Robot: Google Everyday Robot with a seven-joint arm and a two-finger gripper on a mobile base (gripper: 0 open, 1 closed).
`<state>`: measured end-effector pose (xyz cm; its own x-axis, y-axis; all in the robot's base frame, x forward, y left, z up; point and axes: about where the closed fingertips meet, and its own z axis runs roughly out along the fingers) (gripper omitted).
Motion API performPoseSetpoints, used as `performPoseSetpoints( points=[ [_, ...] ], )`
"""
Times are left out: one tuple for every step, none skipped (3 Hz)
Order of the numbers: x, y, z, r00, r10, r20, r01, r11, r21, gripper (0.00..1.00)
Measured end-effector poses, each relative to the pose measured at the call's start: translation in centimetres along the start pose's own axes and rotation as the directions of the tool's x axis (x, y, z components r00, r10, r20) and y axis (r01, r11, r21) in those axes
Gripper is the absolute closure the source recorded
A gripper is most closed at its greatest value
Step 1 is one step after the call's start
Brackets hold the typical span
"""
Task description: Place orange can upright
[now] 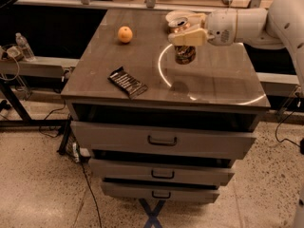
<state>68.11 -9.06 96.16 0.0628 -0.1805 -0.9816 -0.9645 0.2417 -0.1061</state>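
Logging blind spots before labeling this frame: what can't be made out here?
Camera view, all items:
- orange can: its middle is covered by the tool, which grips it over the back right of the cabinet top; print too blurred to read.
- Arm: cut off by the right edge.
- Dark packet: label too small.

Take the orange can (185, 53) as your dial's centre: it is held in the air above the cabinet top (223, 80), just right of the middle. The gripper (184, 28) is at the can's upper end, closed on it, with its arm reaching in from 3 o'clock. The round fruit (125, 34) lies at 10 o'clock and the flat packet (127, 82) at 8 o'clock, near the front edge. Off the cabinet at 9 o'clock stands a bottle (23, 46). Three drawers (163, 139) are stacked below the top.
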Motion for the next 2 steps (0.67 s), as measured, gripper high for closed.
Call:
performPoseSetpoints(
  points=[
    [1.4,-0.3,-0.8,0.996,-0.076,0.036,0.076,0.9969,0.019,1.0],
    [2.6,0.1,-0.8,0.994,-0.083,0.066,0.082,0.9964,0.022,1.0]
  ],
)
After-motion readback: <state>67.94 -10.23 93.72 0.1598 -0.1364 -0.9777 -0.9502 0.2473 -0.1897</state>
